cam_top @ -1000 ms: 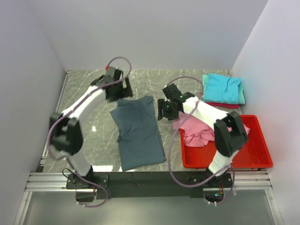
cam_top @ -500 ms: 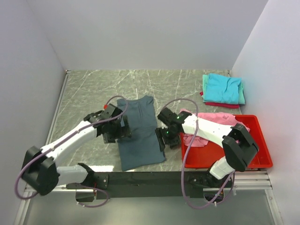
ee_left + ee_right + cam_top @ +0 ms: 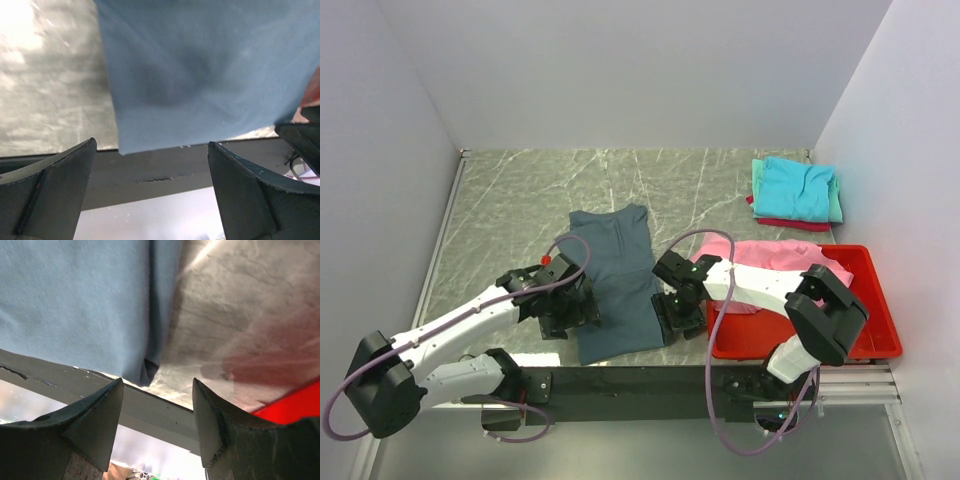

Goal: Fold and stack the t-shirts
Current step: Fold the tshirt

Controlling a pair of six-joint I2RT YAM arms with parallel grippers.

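The dark slate blue-grey t-shirt [image 3: 618, 275] lies flat on the marble table [image 3: 510, 210], folded into a long strip. My left gripper [image 3: 572, 318] hovers open at its near left corner, and my right gripper [image 3: 678, 318] stands open at its near right corner. The left wrist view has the hem [image 3: 200, 70] just above my empty left gripper [image 3: 151, 145]. The right wrist view shows the shirt's folded corner [image 3: 150, 367] just above my right gripper [image 3: 157, 381]. A pink t-shirt [image 3: 770, 255] is draped over the bin. Folded turquoise [image 3: 795, 187] and red [image 3: 790, 224] tees are stacked at the back right.
A red plastic bin [image 3: 860, 330] stands at the near right, close beside my right arm; its edge shows in the right wrist view [image 3: 295, 400]. The black front rail [image 3: 640, 382] runs just below the shirt's hem. White walls close in on three sides.
Both arms have swept from the shirt's far end down to its near hem. The shirt has not moved.
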